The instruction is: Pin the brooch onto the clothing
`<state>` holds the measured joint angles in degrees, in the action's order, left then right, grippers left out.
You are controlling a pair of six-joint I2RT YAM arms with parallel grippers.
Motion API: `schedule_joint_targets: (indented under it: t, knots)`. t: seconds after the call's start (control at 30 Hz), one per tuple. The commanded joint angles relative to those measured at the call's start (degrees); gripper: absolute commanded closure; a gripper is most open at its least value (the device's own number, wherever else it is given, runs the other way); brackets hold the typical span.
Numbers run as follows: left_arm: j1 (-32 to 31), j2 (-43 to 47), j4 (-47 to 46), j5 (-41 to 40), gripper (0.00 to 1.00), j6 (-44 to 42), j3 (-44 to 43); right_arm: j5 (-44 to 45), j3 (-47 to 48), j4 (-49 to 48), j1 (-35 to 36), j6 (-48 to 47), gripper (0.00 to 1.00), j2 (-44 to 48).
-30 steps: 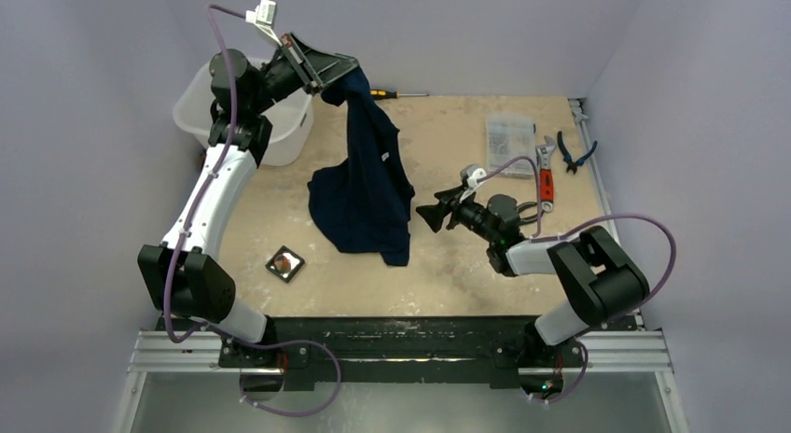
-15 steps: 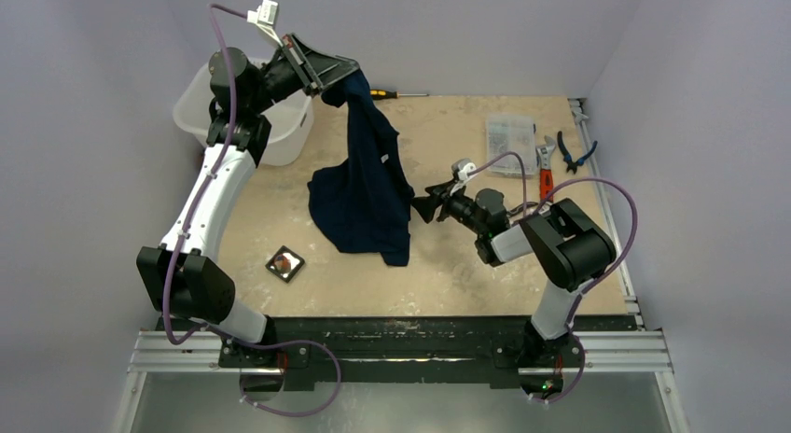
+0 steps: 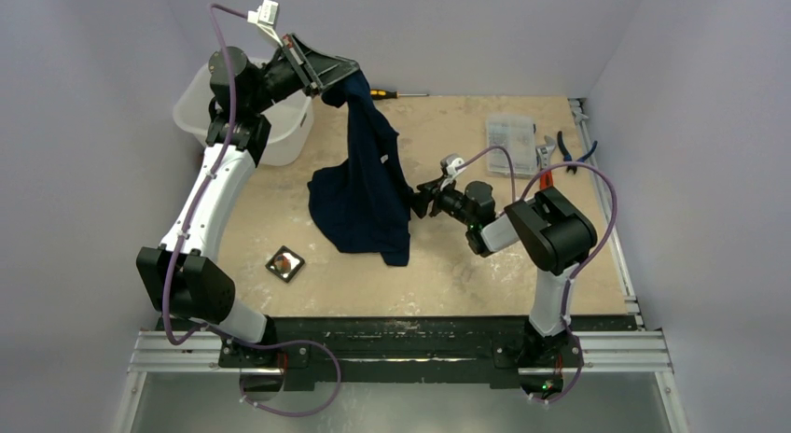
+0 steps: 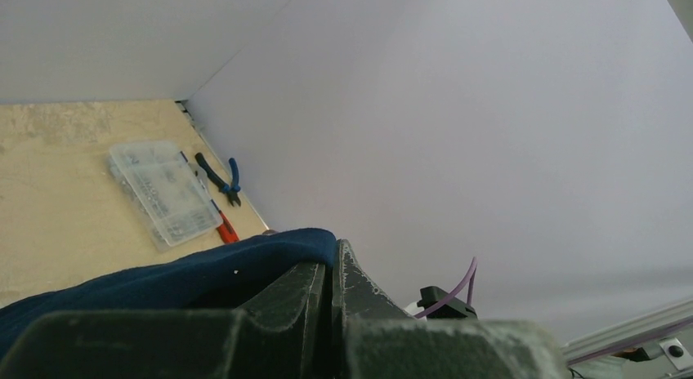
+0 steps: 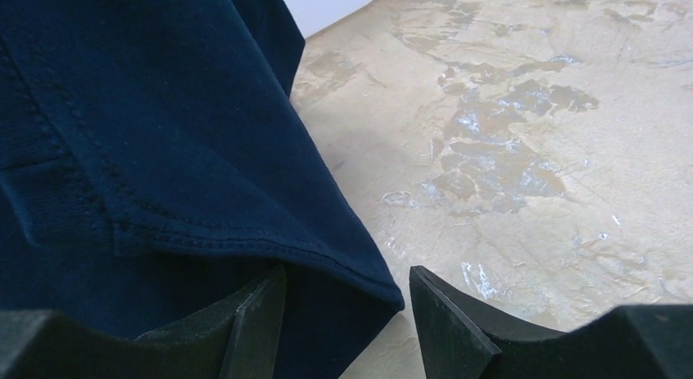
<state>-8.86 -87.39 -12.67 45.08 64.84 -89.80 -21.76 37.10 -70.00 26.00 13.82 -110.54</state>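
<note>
The T-shirt [image 3: 364, 195] was clamped in the left claw [image 3: 343, 76] at 11 o'clock. Its 3 o'clock edge was straddled by the right claw [image 3: 417, 199], spread apart.

Desk [image 3: 466, 274]: shirt [image 3: 368, 195] at centre, hung from left pincer [image 3: 347, 74] at rear; tray [image 3: 284, 263] near-left of it; tub [image 3: 201, 106] rear left; parts box [image 3: 510, 132], pliers [image 3: 571, 151] rear right.
</note>
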Motion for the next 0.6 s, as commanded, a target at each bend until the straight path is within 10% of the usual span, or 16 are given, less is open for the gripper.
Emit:
schedule_joint_targets:
  t: [0.0, 0.27, 0.57]
  knots:
    - [0.31, 2.59, -2.21, 0.63, 1.00, -1.21, -2.61, -1.46, 3.17, 0.70, 0.69, -1.52, 0.41, -0.14]
    - [0.32, 2.54, -2.03, 0.71, 1.00, -1.29, -2.57, -2.23, 5.47, 3.02, 1.25, -1.27, 0.53, -1.62]
    - [0.40, 3.55, -0.65, 0.58, 1.00, -1.66, -2.70, -0.79, 4.71, 4.92, 1.50, -0.36, 1.00, 2.24]
